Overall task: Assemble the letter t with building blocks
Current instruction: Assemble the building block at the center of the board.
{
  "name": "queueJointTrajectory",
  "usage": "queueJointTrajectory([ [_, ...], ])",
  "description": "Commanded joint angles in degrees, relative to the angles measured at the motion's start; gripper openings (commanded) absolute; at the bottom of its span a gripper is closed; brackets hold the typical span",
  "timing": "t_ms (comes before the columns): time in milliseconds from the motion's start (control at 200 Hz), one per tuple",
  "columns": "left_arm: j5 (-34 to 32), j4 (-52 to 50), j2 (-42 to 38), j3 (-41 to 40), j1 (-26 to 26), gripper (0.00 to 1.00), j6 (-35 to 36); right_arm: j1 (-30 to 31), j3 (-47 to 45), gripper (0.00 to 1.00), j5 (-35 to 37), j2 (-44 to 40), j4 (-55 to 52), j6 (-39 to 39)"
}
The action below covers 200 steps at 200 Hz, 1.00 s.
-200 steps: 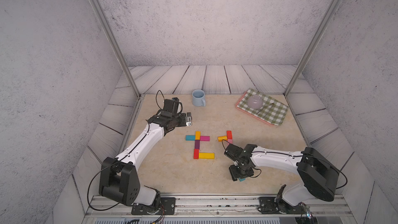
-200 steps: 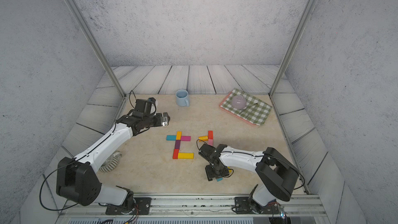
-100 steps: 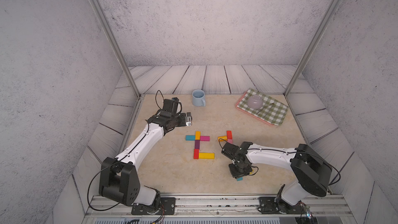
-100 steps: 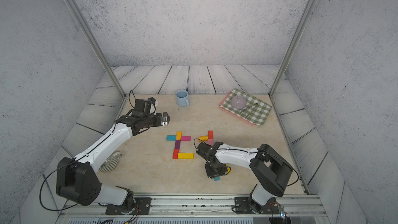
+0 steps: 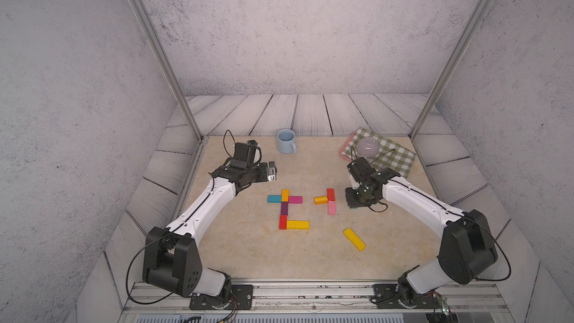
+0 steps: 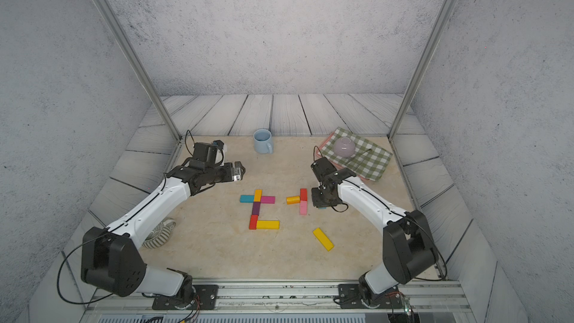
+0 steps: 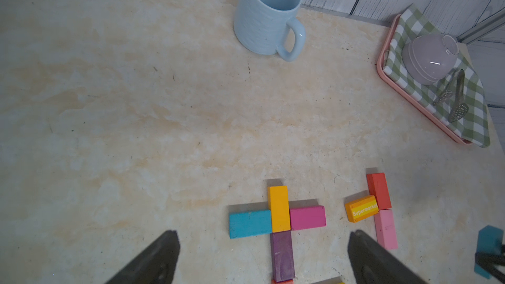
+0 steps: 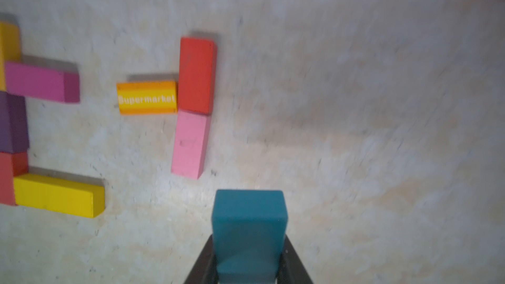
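Note:
A finished cross of building blocks lies mid-table: teal (image 5: 275, 198), orange (image 5: 285, 195), magenta (image 5: 295, 199), purple (image 5: 284, 208), red (image 5: 282, 222) and yellow (image 5: 297, 224). To its right lie an orange "Supermarket" block (image 5: 320, 200), a red block (image 5: 330, 194) and a pink block (image 5: 331, 207), touching. My right gripper (image 5: 357, 202) hangs just right of the pink one, shut on a teal block (image 8: 249, 228) that stands out past the fingers (image 8: 296, 260). A loose long yellow block (image 5: 354, 239) lies nearer the front. My left gripper (image 5: 271, 174) hovers open, back-left of the cross, holding nothing.
A light-blue mug (image 5: 286, 141) stands at the back centre. A pink tray (image 5: 343, 150) with a checked cloth and an upturned lilac bowl (image 5: 367, 146) sits at the back right. Metal posts rise at both back corners. A striped coil (image 6: 158, 237) lies under the left arm.
My right gripper closed on the teal block near the front and carried it back and right, beside the red and pink blocks. The loose yellow block now shows. The left arm stayed put.

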Motion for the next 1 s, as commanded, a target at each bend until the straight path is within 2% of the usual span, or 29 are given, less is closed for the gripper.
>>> queueJointTrajectory([
  [0,0.67,0.83,-0.91,-0.56,0.61,0.99,-0.34,0.32,-2.37,0.07,-0.27,-0.87,12.85,-16.44],
  [70,0.96,1.15,-0.73,-0.69,0.60,0.99,-0.34,0.20,-0.60,0.05,-0.16,2.34,14.15,-23.99],
  [165,1.63,1.56,-0.48,-0.91,0.60,0.99,0.03,-0.67,5.94,0.04,-0.99,8.99,7.50,-33.07],
  [215,1.61,1.61,-0.46,-0.93,0.60,0.99,0.10,-0.73,8.97,0.00,1.59,12.50,3.47,-37.98],
  [300,1.42,1.61,-0.60,-1.03,0.60,0.99,0.10,-1.40,11.79,0.00,6.80,16.67,-0.34,-43.22],
  [410,1.47,1.73,-0.54,-1.13,0.60,0.99,0.10,-2.10,8.54,0.00,10.75,16.23,3.00,-52.85],
  [485,1.79,1.82,-0.41,-1.04,0.68,0.99,0.01,-3.37,4.79,0.00,8.22,14.15,7.15,-59.10],
  [561,2.21,2.03,-0.37,-1.04,0.68,0.99,0.01,-5.94,7.60,0.00,1.28,15.59,1.55,-63.03],
  [626,2.81,2.42,-0.36,-1.28,0.68,0.99,0.01,-6.04,8.36,0.00,0.79,17.29,-1.48,-70.22],
  [746,2.87,2.34,-0.28,-1.22,0.70,1.00,-0.06,-6.33,11.56,0.00,3.11,20.41,-4.27,-72.84],
  [781,2.87,2.36,-0.37,-1.22,0.77,0.99,-0.03,-6.38,12.74,0.00,2.44,21.18,-5.91,-73.95],
  [836,2.80,2.38,-0.37,-1.22,0.77,0.99,-0.08,-6.38,14.47,0.05,1.35,22.41,-8.17,-75.95],
  [996,2.62,2.36,-0.37,-1.22,0.86,0.99,-0.07,-6.17,15.42,0.06,0.05,23.44,-8.38,-79.03],
])
